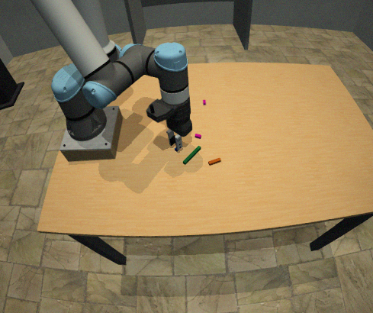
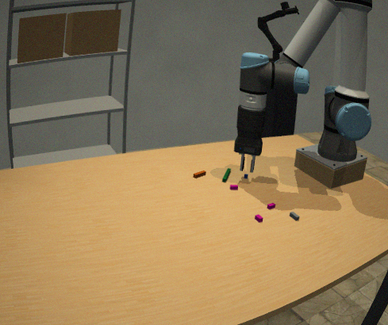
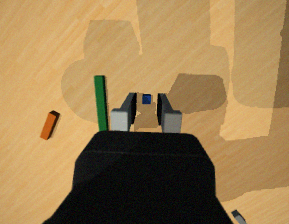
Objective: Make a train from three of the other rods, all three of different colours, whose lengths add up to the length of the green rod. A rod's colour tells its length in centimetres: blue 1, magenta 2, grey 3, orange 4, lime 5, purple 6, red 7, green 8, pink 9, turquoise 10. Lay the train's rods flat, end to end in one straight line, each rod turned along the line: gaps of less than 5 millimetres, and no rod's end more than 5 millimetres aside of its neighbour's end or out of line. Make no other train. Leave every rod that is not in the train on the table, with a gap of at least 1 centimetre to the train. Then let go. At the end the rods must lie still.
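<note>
The half-spread, empty gripper (image 3: 145, 116) is hovering directly over the blue rod (image 3: 146, 99), which is lying between its fingers beside the green rod (image 3: 100, 101).

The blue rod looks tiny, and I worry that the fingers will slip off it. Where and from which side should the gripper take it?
Come straight down from above and close on two opposite side faces of the blue rod. It is a short cube-like block lying flat, standing free of the green rod, so there is room on both sides. The gripper hangs over it, fingers part open and holding nothing.
</note>
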Motion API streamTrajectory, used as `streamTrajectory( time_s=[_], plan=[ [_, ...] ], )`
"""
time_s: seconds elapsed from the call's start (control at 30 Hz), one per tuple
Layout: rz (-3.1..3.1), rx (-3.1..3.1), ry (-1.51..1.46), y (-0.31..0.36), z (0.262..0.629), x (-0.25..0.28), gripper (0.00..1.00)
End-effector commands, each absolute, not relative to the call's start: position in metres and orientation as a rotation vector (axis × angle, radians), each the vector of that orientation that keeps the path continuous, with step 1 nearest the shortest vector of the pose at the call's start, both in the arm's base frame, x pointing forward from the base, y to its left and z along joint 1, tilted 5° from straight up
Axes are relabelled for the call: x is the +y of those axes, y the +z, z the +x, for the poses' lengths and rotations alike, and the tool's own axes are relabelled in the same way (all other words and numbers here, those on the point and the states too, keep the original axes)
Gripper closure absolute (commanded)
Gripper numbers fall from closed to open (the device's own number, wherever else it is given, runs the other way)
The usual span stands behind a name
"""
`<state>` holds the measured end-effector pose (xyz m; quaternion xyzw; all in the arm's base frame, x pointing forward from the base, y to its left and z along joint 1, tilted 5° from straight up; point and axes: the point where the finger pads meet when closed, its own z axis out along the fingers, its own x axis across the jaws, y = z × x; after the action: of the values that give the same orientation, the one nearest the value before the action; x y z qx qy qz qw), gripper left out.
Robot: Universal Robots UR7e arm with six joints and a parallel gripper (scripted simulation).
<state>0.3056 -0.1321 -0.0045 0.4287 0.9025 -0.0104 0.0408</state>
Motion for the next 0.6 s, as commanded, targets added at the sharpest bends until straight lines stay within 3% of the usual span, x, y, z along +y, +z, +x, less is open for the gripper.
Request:
streamTrajectory(
  time_s=[0.0,0.57],
  plan=[
    [1.312,2.763,-0.032,-0.0076,0.3062,-0.1325,0.46],
    [1.312,2.763,-0.032,-0.0097,0.3063,-0.1326,0.46]
  ],
)
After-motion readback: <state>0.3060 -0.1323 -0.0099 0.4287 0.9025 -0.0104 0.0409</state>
